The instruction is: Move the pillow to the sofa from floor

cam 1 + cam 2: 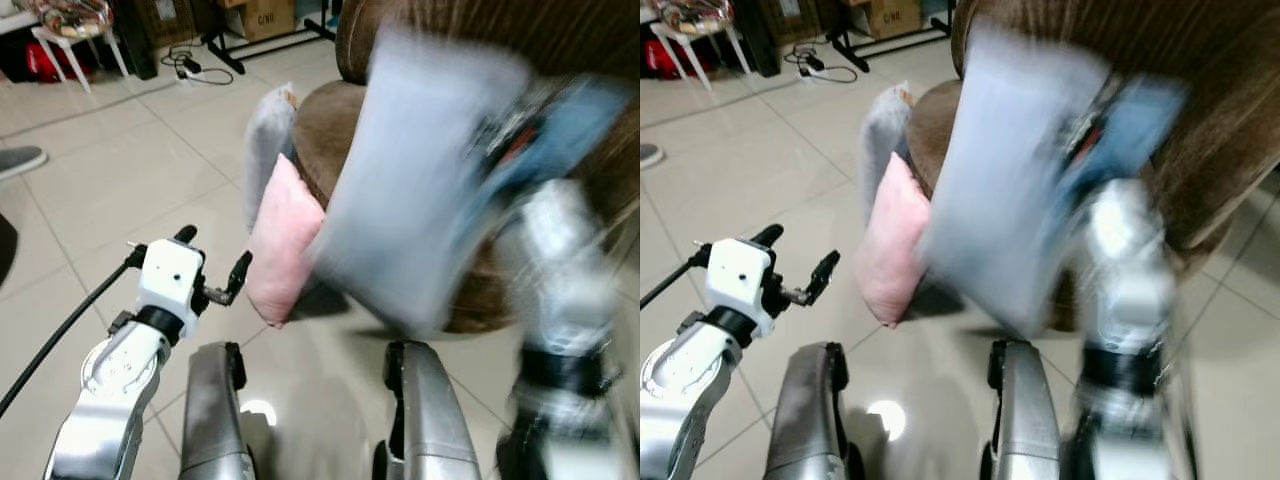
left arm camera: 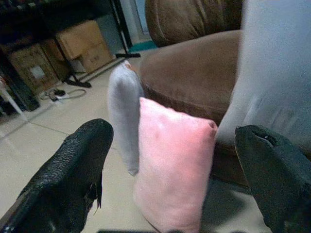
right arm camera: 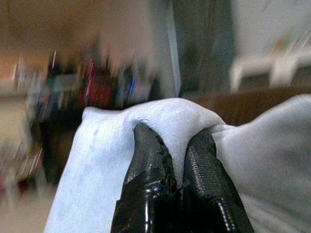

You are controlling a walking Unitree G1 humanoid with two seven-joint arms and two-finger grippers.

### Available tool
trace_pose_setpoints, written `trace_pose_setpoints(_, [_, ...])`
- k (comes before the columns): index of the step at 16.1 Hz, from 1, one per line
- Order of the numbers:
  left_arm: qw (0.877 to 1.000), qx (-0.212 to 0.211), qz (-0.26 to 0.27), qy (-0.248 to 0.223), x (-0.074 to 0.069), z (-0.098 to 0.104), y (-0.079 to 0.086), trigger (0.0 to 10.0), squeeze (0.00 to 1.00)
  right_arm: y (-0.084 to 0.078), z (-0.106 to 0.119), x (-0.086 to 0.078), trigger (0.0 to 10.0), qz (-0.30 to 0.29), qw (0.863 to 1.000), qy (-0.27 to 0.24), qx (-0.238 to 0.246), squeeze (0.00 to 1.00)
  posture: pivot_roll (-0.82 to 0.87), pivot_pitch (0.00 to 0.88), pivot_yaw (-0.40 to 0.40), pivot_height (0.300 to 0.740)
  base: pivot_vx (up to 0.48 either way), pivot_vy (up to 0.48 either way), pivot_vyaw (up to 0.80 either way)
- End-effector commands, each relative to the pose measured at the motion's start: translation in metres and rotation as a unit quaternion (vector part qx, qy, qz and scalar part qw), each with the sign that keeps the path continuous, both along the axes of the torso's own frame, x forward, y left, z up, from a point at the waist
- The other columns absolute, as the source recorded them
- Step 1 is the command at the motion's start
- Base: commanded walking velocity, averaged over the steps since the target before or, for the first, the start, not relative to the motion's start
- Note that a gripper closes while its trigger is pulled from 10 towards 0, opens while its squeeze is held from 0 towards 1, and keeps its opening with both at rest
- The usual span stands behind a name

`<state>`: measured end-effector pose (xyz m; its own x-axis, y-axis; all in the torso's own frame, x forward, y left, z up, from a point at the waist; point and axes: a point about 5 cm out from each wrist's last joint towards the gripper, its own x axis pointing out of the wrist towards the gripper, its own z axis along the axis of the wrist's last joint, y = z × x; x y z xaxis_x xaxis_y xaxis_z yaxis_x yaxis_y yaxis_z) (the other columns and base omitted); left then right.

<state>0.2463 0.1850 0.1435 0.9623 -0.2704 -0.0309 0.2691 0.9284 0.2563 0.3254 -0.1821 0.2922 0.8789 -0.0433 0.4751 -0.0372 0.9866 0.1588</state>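
The right gripper (image 3: 177,160) pinches a pale grey fabric pillow (image 1: 410,180) before the brown velvety sofa (image 1: 330,130). The left gripper (image 1: 215,265) hangs spread apart near a pink plush pillow (image 1: 283,245).

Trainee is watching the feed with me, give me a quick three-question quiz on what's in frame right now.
1. True or false: the right gripper is shut on the light blue-grey pillow.
2. Which pillow leans against the brown sofa nearest the left gripper? A) pink pillow B) green pillow C) black pillow
3. Fill in: the left gripper's fingers are ____.

Key: 1 true. 2 A, the pink pillow, with a grey pillow behind it. 3 open, holding nothing.
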Motion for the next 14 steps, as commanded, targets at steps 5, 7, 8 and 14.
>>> trace_pose_setpoints(5, [0.999, 0.006, 0.03, -0.045, 0.015, 0.022, 0.009, 10.0, 0.0, 0.002, 0.024, 0.001, 10.0, -0.014, 1.0, -0.008, 0.025, 0.0, 0.0, 0.0, -0.013, 0.526, 0.0, 0.0, 0.0])
trace_pose_setpoints(7, [0.999, 0.007, 0.023, -0.039, 0.014, 0.018, 0.004, 10.0, 0.0, 0.017, -0.007, 0.009, 10.0, 0.008, 0.998, 0.06, 0.003, 0.0, 0.02, 0.0, 0.002, 0.546, 0.0, 0.0, 0.0])
trace_pose_setpoints(8, [0.999, 0.014, 0.016, -0.036, 0.012, 0.016, 0.002, 10.0, 0.0, 0.026, -0.025, 0.011, 10.0, 0.021, 0.995, 0.094, 0.004, 0.0, 0.02, 0.0, 0.004, 0.556, 0.0, 0.0, 0.0])
trace_pose_setpoints(14, [0.997, 0.02, 0.063, -0.029, 0.006, 0.014, 0.015, 10.0, 0.0, 0.045, -0.115, 0.004, 10.0, 0.026, 0.969, 0.247, 0.011, 0.0, 0.05, 0.0, -0.027, 0.616, 0.0, 0.0, 0.0])
